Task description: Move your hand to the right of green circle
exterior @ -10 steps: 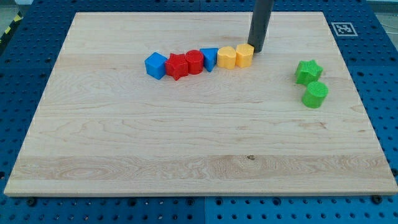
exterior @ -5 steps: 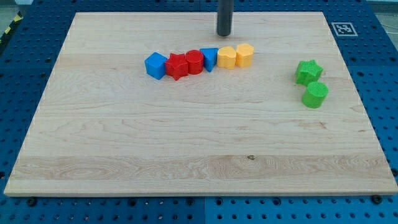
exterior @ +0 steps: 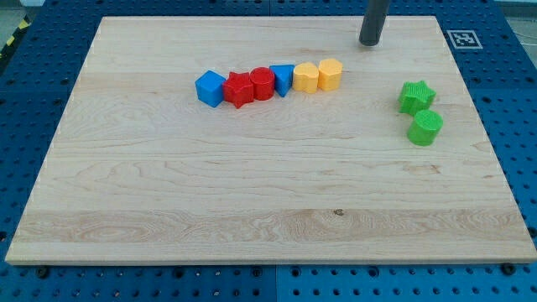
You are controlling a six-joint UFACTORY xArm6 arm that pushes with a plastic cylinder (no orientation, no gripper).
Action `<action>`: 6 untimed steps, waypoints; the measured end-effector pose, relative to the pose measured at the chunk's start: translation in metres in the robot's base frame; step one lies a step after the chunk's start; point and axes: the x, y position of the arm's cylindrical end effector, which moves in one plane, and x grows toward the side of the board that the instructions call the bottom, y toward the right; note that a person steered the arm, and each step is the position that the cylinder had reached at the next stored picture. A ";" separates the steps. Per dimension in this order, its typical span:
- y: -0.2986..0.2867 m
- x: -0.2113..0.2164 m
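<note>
Pale wooden board on blue perforated table, even light

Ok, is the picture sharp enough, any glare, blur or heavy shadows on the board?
Camera view: even, soft light, no glare on the wooden board; my tip and the green circle look sharp, with only faint shadows under the blocks.

— What do you have of the arm?
— One dark rod, entering from the view's top edge, near upright. You see only its lower length.
— And its end?
— My tip, blunt, set low near the view's top, right of centre.
</note>
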 end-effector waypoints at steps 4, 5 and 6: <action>0.137 0.093; 0.164 0.138; 0.172 0.173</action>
